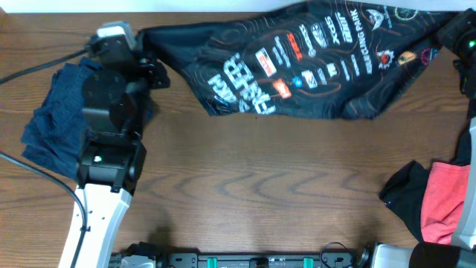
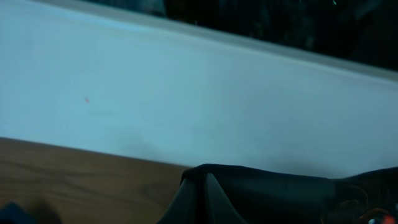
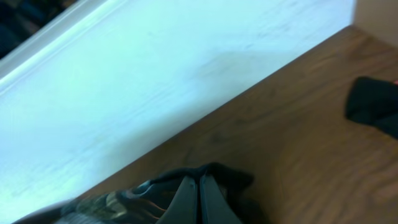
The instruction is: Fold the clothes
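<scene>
The left arm (image 1: 111,126) stretches from the near edge up the table's (image 1: 282,179) left side, its wrist bent toward the far edge. The left gripper (image 1: 147,65) is closed on the left end of the black jersey (image 1: 312,63). In the left wrist view only a fold of that black cloth shows at the bottom edge, below a white wall (image 2: 186,93).

The right gripper (image 1: 455,33) sits at the far right corner, largely cut off by the frame. Its fingers (image 3: 189,198) are pressed together, pinching the jersey's right end.

The jersey hangs stretched in the air between the two raised grippers, sagging in the middle, with white lettering, logos and thin contour lines facing up.

There is one jersey and two arms. One navy garment (image 1: 48,119) lies crumpled under the left arm. One coral-red garment (image 1: 446,197) lies at the right edge on one black cloth (image 1: 405,195).
</scene>
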You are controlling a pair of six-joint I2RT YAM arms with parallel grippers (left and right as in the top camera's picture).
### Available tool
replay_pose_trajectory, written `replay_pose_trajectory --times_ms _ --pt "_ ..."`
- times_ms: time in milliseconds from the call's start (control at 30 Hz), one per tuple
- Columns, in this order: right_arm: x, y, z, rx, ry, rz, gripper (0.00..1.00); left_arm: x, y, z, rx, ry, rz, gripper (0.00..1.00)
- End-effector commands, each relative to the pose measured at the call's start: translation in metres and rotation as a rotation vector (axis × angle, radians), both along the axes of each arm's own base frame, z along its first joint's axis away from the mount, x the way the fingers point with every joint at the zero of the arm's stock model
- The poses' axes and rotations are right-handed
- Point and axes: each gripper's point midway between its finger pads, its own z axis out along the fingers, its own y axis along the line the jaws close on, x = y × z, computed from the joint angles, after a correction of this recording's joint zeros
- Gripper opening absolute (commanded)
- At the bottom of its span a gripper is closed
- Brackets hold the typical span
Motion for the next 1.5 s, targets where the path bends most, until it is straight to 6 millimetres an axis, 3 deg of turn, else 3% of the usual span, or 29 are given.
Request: replay_pose_trajectory --times_ms 0,100,200,300,400,500,533,633,833,1100,1200,1300,1467 --pt "-0.014 -0.024 -0.001 -0.059 0.052 -0.114 0.01 -0.002 0.015 0.028 -0.015 -0.045 0.032 0.06" --pt "-0.035 -0.035 -0.026 -0.074 0.182 -0.192 0.01 -0.008 0.003 0.008 -0.014 0.046 -0.050 0.06" --pt "-0.066 -0.048 -0.052 -0.112 0.350 -0.288 0.01 -0.027 -0.013 -0.035 -0.022 0.240 -0.146 0.06" --pt "-0.106 -0.051 -0.080 -0.140 0.556 -0.339 0.01 -0.061 -0.020 -0.092 -0.038 0.510 -0.193 0.06" --pt "-0.144 -0.042 -0.111 -0.125 0.760 -0.320 0.02 -0.103 -0.016 -0.143 -0.042 0.784 -0.184 0.06" --pt "-0.177 -0.031 -0.141 -0.102 0.939 -0.291 0.05 -0.140 -0.013 -0.173 -0.046 0.989 -0.175 0.06" --pt "-0.187 -0.028 -0.152 -0.098 0.997 -0.276 0.14 -0.150 -0.012 -0.180 -0.046 1.044 -0.172 0.06" --pt "-0.203 -0.023 -0.176 -0.102 1.096 -0.235 0.40 -0.171 -0.011 -0.191 -0.048 1.147 -0.166 0.06" --pt "-0.212 -0.016 -0.204 -0.070 1.146 -0.211 0.41 -0.182 -0.010 -0.195 -0.048 1.199 -0.163 0.07" --pt "-0.217 0.016 -0.239 0.089 1.166 -0.104 0.43 -0.181 -0.010 -0.196 -0.048 1.201 -0.163 0.07" --pt "-0.215 0.026 -0.260 0.128 1.156 -0.053 0.44 -0.180 -0.010 -0.197 -0.048 1.207 -0.163 0.07" --pt "-0.205 0.035 -0.282 0.159 1.100 -0.016 0.44 -0.179 -0.010 -0.198 -0.048 1.210 -0.163 0.07" --pt "-0.165 0.054 -0.312 0.205 0.901 0.075 0.43 -0.178 -0.010 -0.199 -0.048 1.213 -0.162 0.07"
